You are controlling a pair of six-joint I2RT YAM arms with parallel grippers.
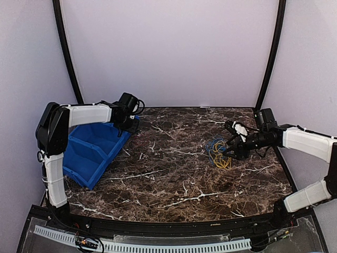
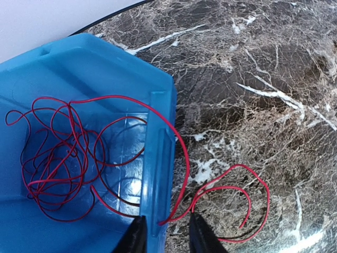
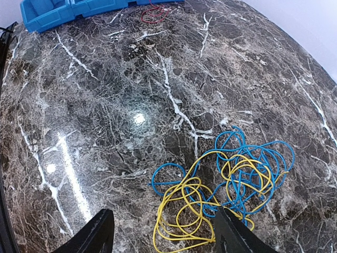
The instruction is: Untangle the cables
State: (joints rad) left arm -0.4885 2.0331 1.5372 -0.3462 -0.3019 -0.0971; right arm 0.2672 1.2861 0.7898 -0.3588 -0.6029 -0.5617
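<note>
Two cables, blue (image 3: 253,163) and yellow (image 3: 184,208), lie intertwined in loose loops.

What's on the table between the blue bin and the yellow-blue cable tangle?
Bare marble, except the red cable's tail beside the bin, per the right wrist view.

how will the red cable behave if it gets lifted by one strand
Likely floppy: the red cable lies in loose loops and drapes over the bin wall onto the table. Probably light, since it is so thin. Lifted by one strand, it would likely trail and drag the bunch along, perhaps snagging on that wall.
</note>
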